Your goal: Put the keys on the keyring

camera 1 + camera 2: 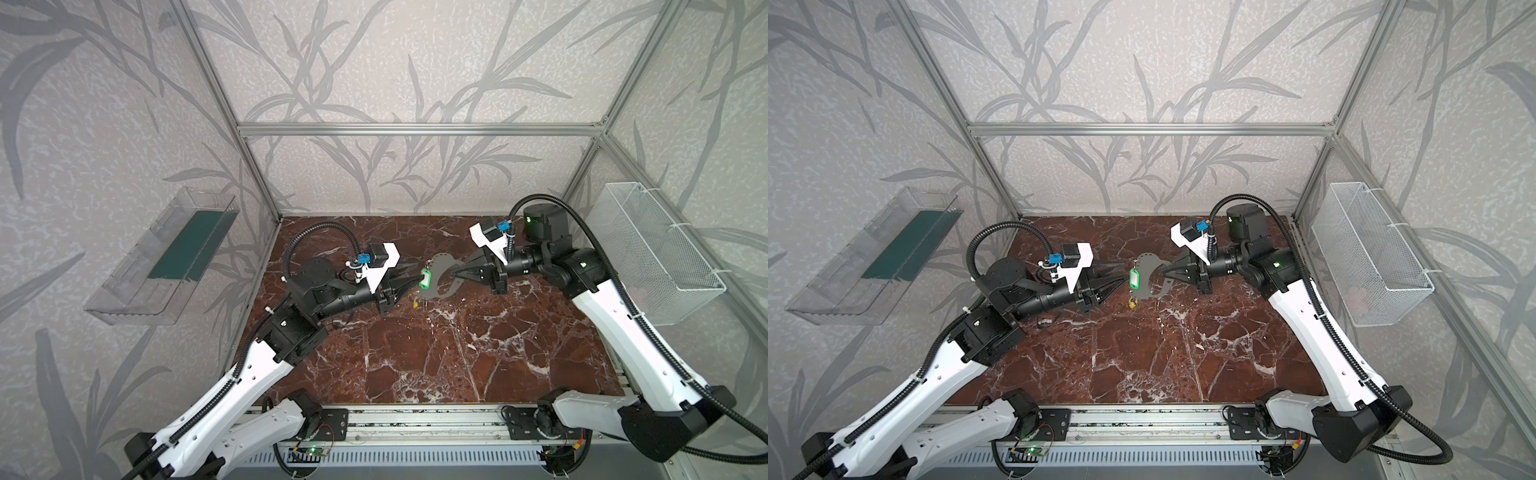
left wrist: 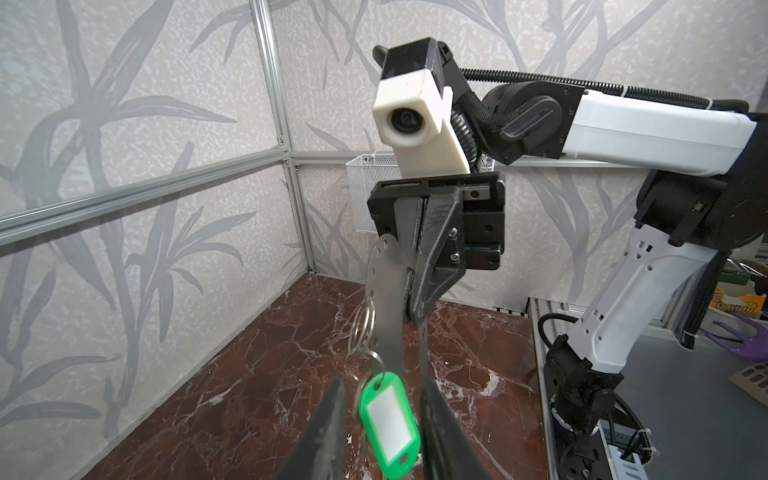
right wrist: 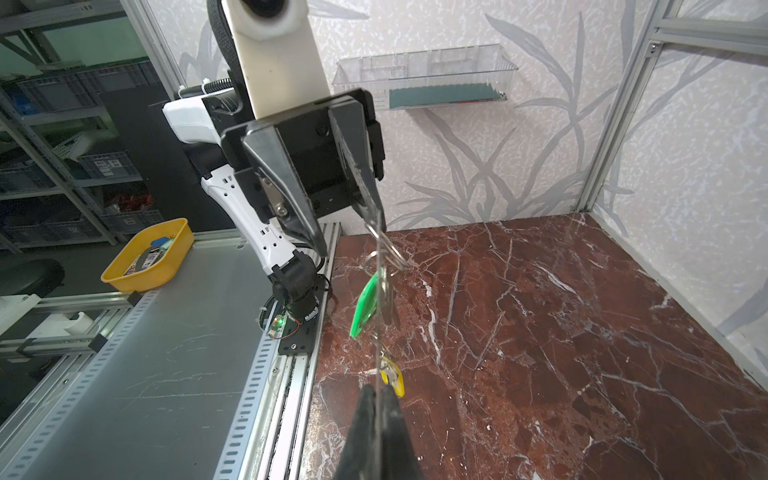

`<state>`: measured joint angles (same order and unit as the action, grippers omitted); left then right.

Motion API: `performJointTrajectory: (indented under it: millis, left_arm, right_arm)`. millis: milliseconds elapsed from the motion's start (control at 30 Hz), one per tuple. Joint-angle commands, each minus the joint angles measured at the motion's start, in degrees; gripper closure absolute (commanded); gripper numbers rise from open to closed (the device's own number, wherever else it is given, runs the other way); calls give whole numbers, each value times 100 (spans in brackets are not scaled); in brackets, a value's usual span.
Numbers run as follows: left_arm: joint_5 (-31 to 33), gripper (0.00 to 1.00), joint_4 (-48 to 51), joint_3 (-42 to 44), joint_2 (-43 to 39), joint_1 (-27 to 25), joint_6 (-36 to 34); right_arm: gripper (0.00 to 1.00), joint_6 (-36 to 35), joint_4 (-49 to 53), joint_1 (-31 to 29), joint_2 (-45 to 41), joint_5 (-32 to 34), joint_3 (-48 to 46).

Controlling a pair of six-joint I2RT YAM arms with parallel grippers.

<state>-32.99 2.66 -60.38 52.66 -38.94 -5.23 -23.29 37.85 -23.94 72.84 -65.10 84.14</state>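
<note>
Keyring [image 1: 437,291] is held clear of the desk [image 1: 457,353], toward 12 o'clock from its centre, and I see my right end effector [image 1: 452,273] clamped on its 3 o'clock edge. The green-tagged key [image 1: 424,278] dangles from its 9 o'clock edge between the parted jaws of my left end effector [image 1: 417,282]; the yellow-tagged key [image 1: 415,304] hangs at 7 o'clock.

Readable only at the right edge of the left wrist view: what looks like "Daddy", in yellow letters on an orange-yellow packet [image 2: 737,306], partly cut off.
</note>
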Motion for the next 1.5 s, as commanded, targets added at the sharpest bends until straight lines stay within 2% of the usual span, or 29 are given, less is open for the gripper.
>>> performJointTrajectory:
  millis: [0,200,567,867,1467]
  left_arm:
    - [-176,65,521,-488,91,-2,-604]
    - [-254,62,534,-735,226,5,-833]
    - [-374,64,1279,-1353,724,7,-1216]
    - [-307,79,1456,-1534,886,-1,-1329]
    - [-165,100,1698,-1545,745,8,-1640]
  right_arm:
    - [100,-131,170,24,30,-306,191]
    - [100,-142,224,22,14,-326,191]
    - [100,-132,223,27,2,-403,188]
    - [100,-124,202,26,2,-433,164]
    - [100,-97,332,38,103,-328,168]
